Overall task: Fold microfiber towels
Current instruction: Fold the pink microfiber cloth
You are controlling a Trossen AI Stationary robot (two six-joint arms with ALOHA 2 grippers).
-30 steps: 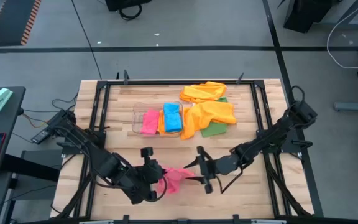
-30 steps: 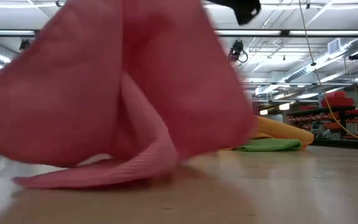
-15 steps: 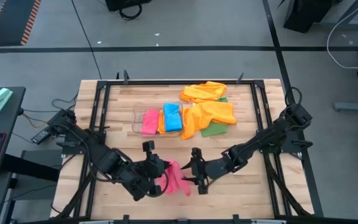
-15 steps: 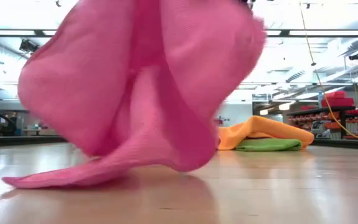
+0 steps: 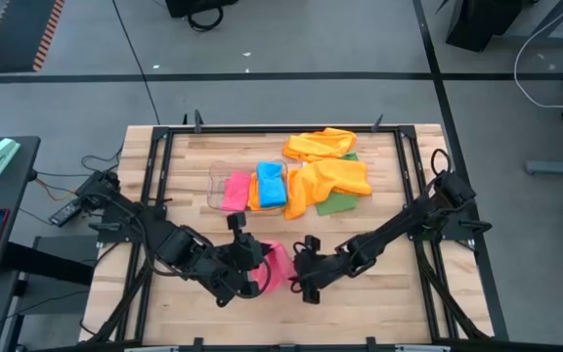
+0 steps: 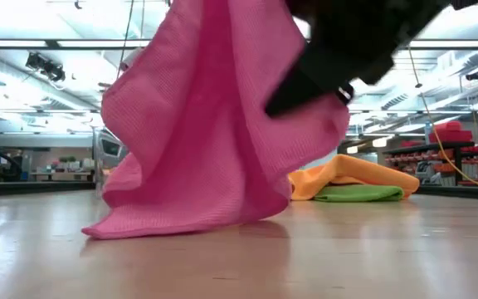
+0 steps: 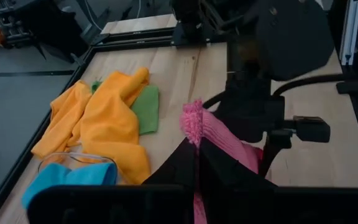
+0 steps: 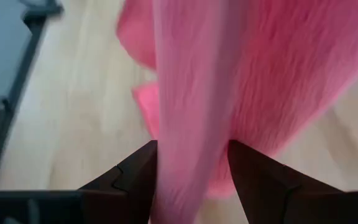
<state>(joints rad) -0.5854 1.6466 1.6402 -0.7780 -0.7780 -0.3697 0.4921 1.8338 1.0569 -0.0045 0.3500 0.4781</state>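
A pink microfiber towel hangs near the table's front middle. Its lower edge rests on the wood. My left gripper is shut on its top, raised above the table. My right gripper stands open, low and close on the towel's right side. A hanging fold of the towel passes between its two fingers. In the low view the right gripper shows dark against the towel's upper right. My left gripper pinches a bunched part of the towel's top between its two fingers; a tuft sticks out past the tips. The fingers slant downward from the table's left. The towel hangs slack below, its bottom edge on the table. My right gripper: cloth lies between the fingers; whether they touch it I cannot tell.
A clear bin behind the towel holds folded pink, orange and blue towels. Loose orange towels lie heaped over a green one at the far right. Black frame rails run along the table's sides. Bare wood lies along the near edge.
My right gripper has sunk and rolled beside the towel. My left gripper has carried the towel's top a little up and toward the far edge. The towel, billowed wide before, now hangs narrower, with its trailing end drawn in.
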